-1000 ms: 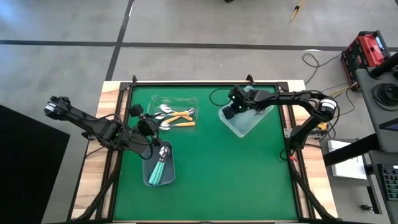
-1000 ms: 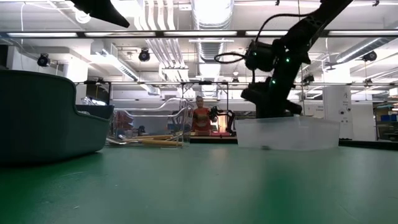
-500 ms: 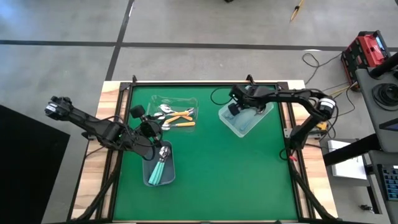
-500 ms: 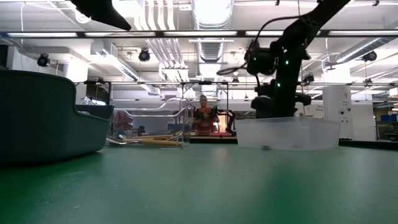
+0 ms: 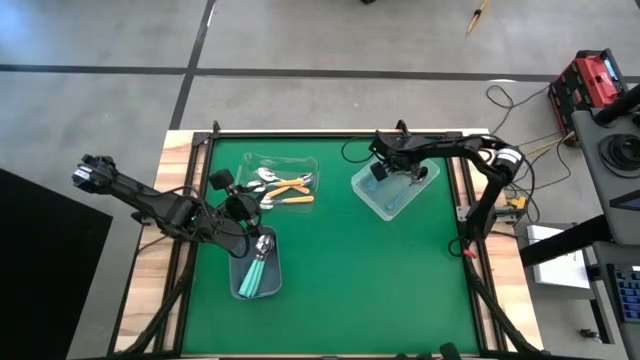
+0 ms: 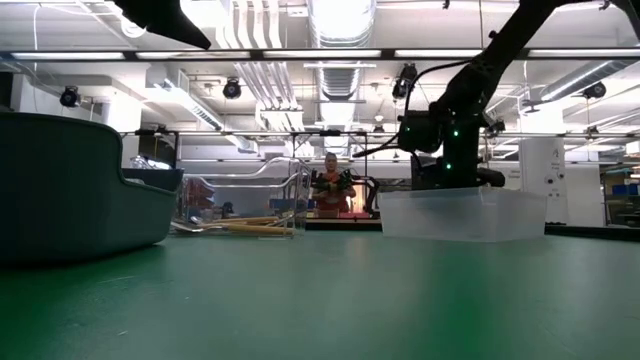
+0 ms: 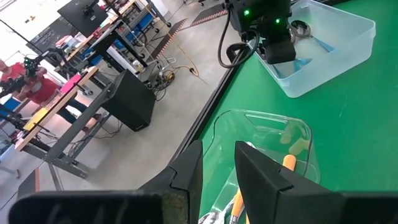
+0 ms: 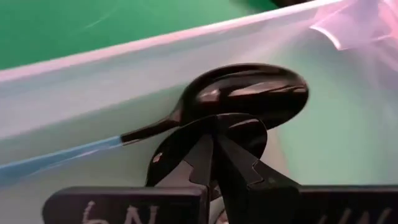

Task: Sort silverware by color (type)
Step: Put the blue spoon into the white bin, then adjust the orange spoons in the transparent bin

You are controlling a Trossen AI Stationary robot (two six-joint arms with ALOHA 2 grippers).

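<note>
The right gripper (image 5: 378,172) hangs low inside the clear bin (image 5: 420,192) at the far right of the green tabletop (image 5: 380,280), its jaws pressed together with nothing between them. In the right wrist view the closed tips sit just over a blue-handled spoon (image 8: 242,93) lying on the bin floor: the shiny bowl is directly ahead of the jaws and the slim blue handle runs away along the bin wall, so the spoon's long axis lies roughly across the line of the closed fingers. A second metal bowl appears just under the tips, though whether it is another spoon or a reflection is hard to tell.

The left gripper (image 5: 262,243) hovers over the grey bin (image 5: 240,285) near the tabletop's left front, where teal-handled spoons (image 5: 256,270) lie with handles toward the front edge. Its jaws stand slightly apart and look empty in the left wrist view.

The unsorted spoons, orange-handled ones (image 5: 290,190) among them, remain in the clear tray (image 5: 252,160) at the far left. That tray lies just beyond the left gripper and well apart from the right one, so the left arm seems the better placed for the next pick, approaching the orange handles across their length.
</note>
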